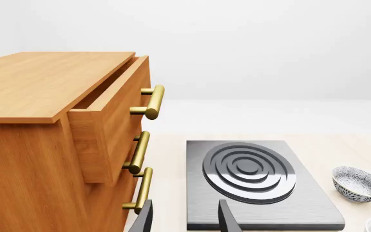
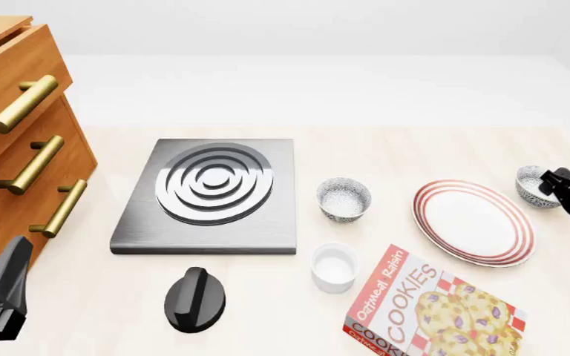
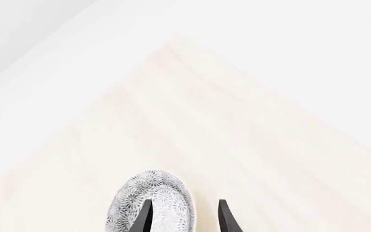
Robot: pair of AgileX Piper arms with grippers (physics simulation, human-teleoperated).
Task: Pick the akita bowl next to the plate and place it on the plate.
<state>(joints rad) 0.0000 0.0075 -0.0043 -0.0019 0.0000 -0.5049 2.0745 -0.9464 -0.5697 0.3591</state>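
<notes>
The bench carries the plate, just left of the right gripper. The akita bowl sits beside the plate's far right edge, its rim between the right jaws, which stand apart, one finger inside the bowl. The left gripper hovers near the drawers, jaws apart, holding nothing.

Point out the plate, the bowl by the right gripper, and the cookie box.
plate [image 2: 469, 220], front view, bare white centre.
bowl [image 2: 533, 182], front view, visible left rim.
cookie box [image 2: 433, 308], front view, printed top face.
</notes>
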